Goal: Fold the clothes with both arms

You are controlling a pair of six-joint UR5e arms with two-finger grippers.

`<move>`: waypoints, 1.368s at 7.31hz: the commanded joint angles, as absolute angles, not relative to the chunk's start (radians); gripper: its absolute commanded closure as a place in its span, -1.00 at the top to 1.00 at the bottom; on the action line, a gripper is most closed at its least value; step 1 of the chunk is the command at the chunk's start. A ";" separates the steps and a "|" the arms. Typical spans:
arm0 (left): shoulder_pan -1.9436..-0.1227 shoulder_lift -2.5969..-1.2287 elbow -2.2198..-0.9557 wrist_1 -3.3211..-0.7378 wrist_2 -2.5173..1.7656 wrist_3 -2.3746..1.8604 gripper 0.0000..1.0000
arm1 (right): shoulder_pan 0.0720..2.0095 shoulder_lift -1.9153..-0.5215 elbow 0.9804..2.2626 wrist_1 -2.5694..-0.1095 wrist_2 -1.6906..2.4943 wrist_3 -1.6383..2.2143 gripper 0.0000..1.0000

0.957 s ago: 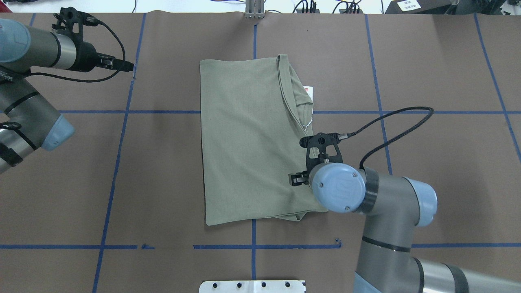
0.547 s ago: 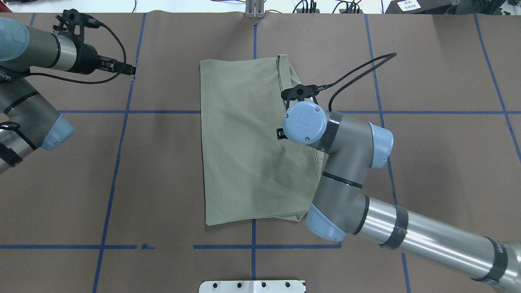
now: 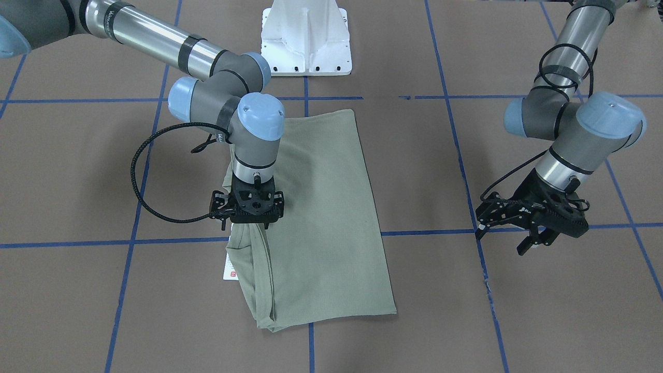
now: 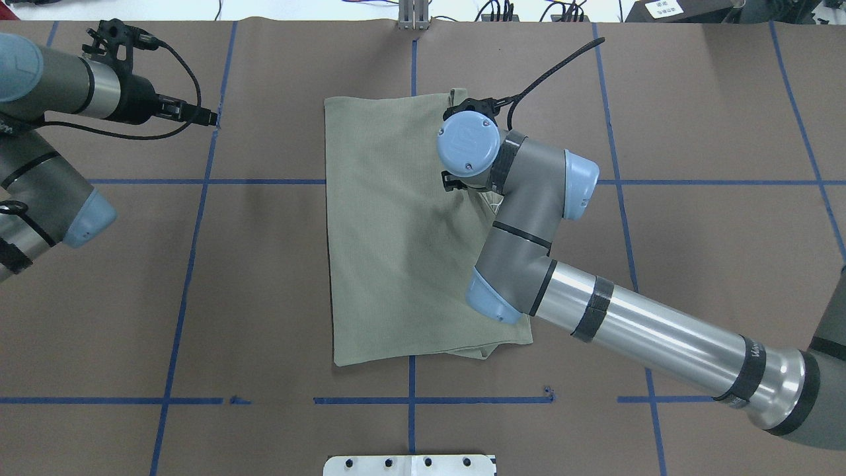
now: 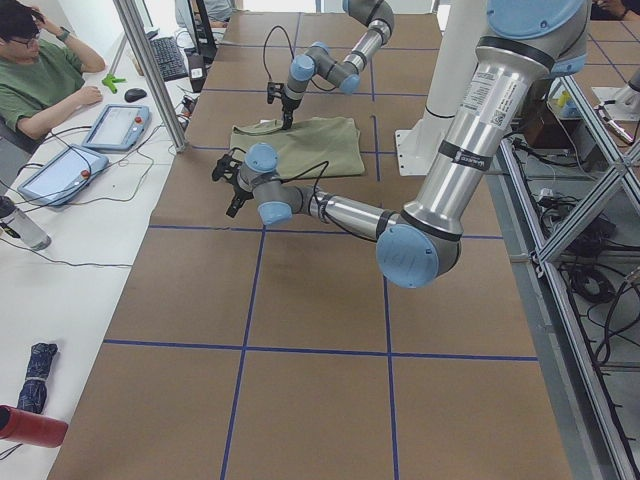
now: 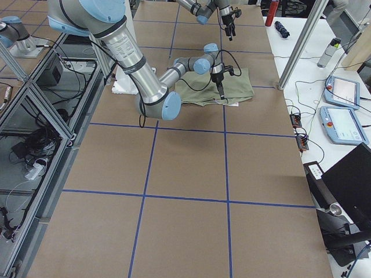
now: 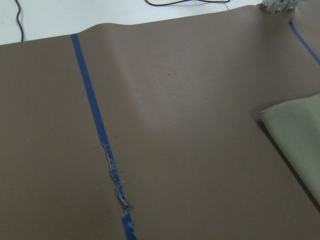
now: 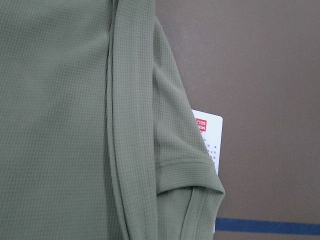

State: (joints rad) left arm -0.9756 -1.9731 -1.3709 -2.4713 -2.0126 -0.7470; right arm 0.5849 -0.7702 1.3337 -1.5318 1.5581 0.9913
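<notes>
Over the shirt (image 4: 390,251), right tool (image 3: 248,221) farther toward the far edge

We are looking across a brown table (image 4: 727,99) marked with blue tape lines (image 4: 190,264), while a white bench (image 5: 60,270) holding teach pendants (image 5: 113,127) is running alongside.

Your right arm (image 4: 634,324) has swung along the shirt (image 4: 390,225), from its near right edge up to the far end. The right hand (image 3: 247,217) now hangs over the folded right side, and from overhead the arm covers the white tag (image 3: 229,269) you could see before.
</notes>
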 commanded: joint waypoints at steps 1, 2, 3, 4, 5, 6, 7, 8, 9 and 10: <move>-0.976 -1.973 -1.371 -2.471 -2.013 -0.747 1.00 | 0.586 -0.770 1.316 -1.526 1.559 0.983 1.00; -0.976 -1.973 -1.371 -2.471 -2.013 -0.747 1.00 | 0.586 -0.772 1.312 -1.526 1.560 0.985 1.00; -0.976 -1.973 -1.371 -2.471 -2.013 -0.747 1.00 | 0.586 -0.772 1.312 -1.526 1.560 0.974 1.00; -0.976 -1.973 -1.371 -2.471 -2.013 -0.747 1.00 | 0.586 -0.772 1.312 -1.526 1.560 0.968 1.00; -0.976 -1.973 -1.371 -2.471 -2.013 -0.747 1.00 | 0.586 -0.775 1.312 -1.526 1.560 0.954 1.00; -0.976 -1.973 -1.390 -2.470 -2.011 -0.747 1.00 | 0.589 -0.779 1.312 -1.528 1.559 0.934 1.00; -0.976 -1.971 -1.396 -2.465 -2.011 -0.747 1.00 | 0.607 -0.790 1.313 -1.534 1.560 0.901 1.00; -0.976 -1.971 -1.396 -2.465 -2.011 -0.747 1.00 | 0.635 -0.817 1.313 -1.531 1.577 0.859 1.00; -0.976 -1.971 -1.397 -2.465 -2.010 -0.747 1.00 | 0.664 -0.848 1.315 -1.525 1.591 0.820 1.00; -0.976 -1.973 -1.397 -2.465 -2.011 -0.747 1.00 | 0.692 -0.873 1.319 -1.522 1.592 0.777 1.00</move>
